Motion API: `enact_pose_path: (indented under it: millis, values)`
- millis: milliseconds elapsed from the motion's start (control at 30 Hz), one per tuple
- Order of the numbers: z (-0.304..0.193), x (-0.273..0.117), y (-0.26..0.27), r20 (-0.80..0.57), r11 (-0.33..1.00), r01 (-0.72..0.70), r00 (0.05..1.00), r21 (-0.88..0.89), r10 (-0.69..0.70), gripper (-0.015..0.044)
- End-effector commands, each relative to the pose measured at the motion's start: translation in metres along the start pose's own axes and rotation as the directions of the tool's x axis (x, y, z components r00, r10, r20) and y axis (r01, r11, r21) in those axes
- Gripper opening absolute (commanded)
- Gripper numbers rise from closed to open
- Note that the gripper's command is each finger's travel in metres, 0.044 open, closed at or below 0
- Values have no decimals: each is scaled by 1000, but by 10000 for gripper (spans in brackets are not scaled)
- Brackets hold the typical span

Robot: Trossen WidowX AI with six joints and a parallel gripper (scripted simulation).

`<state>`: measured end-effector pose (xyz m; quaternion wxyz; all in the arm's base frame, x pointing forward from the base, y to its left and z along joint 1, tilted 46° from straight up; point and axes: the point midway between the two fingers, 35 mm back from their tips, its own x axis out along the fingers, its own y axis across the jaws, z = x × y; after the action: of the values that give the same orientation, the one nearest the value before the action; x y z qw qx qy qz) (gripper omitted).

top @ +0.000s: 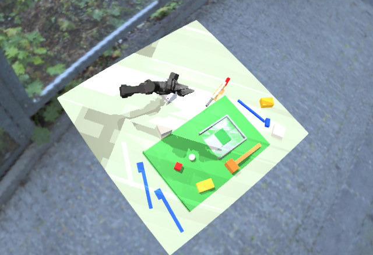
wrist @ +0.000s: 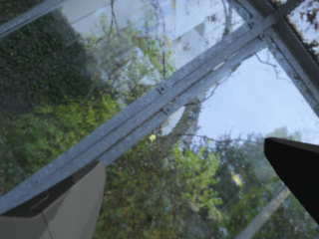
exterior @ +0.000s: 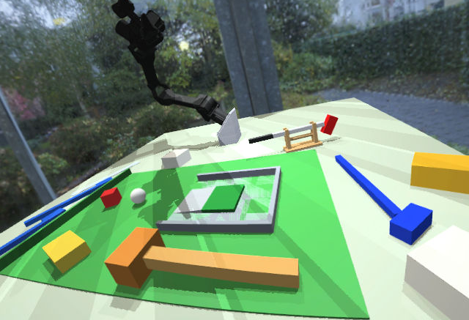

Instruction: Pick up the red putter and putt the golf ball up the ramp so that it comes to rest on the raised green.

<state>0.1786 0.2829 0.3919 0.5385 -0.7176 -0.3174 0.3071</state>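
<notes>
Nearest to me an orange mallet (exterior: 196,261) lies on the green mat (exterior: 314,233), with a yellow block (exterior: 66,250) off to its left. Behind them a grey frame (exterior: 227,225) encloses the raised green (exterior: 222,198) and the pale ramp leading up to it. Left of it the golf ball (exterior: 138,195) sits on the mat just beside a small red cube (exterior: 111,197). Farther back the red putter (exterior: 292,130) rests across a little wooden stand (exterior: 302,138), untouched. The gripper (exterior: 123,6) is raised high above the table, well apart from everything, jaws spread wide and holding nothing. I see no writing anywhere.
</notes>
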Motion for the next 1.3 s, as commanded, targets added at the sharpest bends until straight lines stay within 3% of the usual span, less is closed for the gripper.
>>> enact_pose_path:
  millis: [0, 200, 400, 667, 933, 1000, 1267]
  values:
    - [11, 37, 53, 7, 978, -200, 980, 56, 199, 440]
    - [28, 77, 145, 14, 859, -493, 868, 138, 496, 440]
    - [40, 92, 244, -5, 643, -735, 658, 218, 753, 440]
    - [47, 69, 375, -63, 256, -908, 249, 331, 966, 440]
    - [48, 0, 483, -151, -135, -882, -225, 452, 963, 440]
    - [41, -7, 487, -159, -163, -872, -262, 462, 952, 440]
    - [35, -11, 497, -159, -163, -872, -262, 462, 952, 440]
